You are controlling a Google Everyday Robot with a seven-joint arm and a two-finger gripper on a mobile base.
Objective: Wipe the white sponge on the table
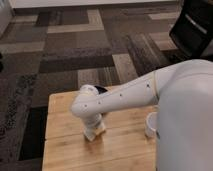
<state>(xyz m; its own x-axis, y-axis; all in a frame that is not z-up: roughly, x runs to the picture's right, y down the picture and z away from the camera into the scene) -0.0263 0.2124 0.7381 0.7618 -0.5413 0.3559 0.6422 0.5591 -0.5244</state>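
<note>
Mid-move: end effector [94,131] clamped on white sponge [93,134], held above bench [65,150] centre-left; next, moving on above the table.

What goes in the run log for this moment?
gripper: shut on white sponge, held above table left of centre | white cup: at right, apart | dark bowl: behind arm

Smooth white rounded arm [125,97] (small dark dots along its shell), ending in a pale gripper [93,133].

Patchwork grey-tan carpet [75,45], black chair [195,25]
</note>
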